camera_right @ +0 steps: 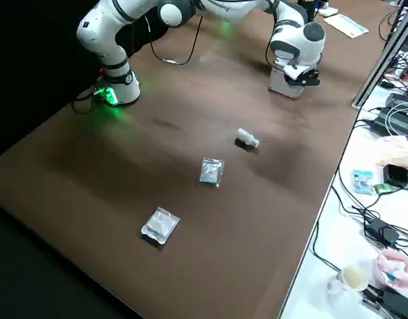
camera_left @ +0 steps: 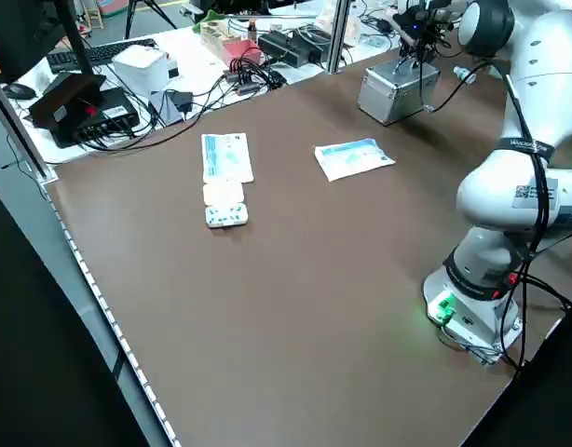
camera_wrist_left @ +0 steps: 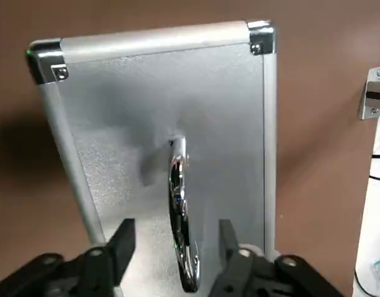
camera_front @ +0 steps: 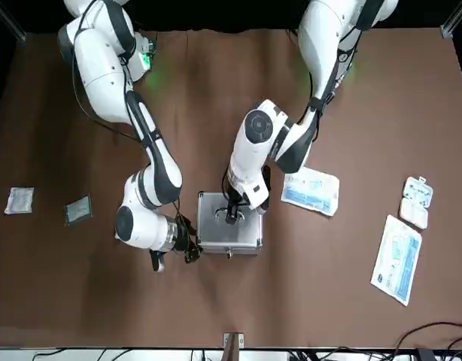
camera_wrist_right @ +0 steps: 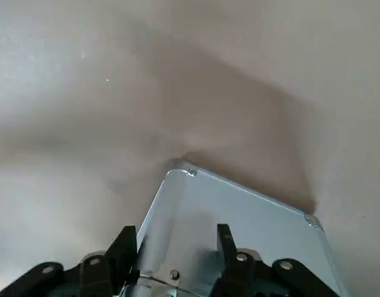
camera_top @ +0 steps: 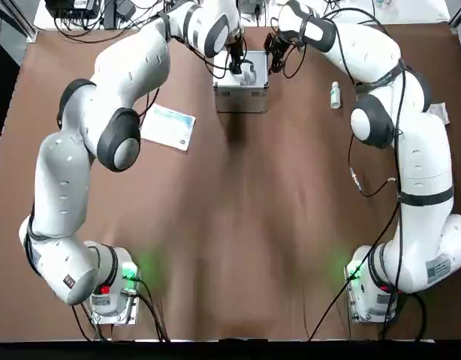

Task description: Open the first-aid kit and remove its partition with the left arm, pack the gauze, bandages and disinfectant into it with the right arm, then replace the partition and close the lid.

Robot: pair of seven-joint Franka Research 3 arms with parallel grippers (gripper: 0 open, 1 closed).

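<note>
Opening stage: the left gripper (camera_wrist_left: 177, 247), fingers apart, straddled the lid (camera_wrist_left: 159, 130) handle; the right gripper (camera_wrist_right: 174, 257), fingers apart, steadied the first-aid kit (camera_top: 242, 79); next, pinching the handle.

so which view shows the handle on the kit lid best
The left wrist view: the handle fills the frame middle, lying on the shut lid between the left gripper's open fingers. The top and front views show it small, partly under the gripper. The side views show the first-aid kit too far off.
</note>
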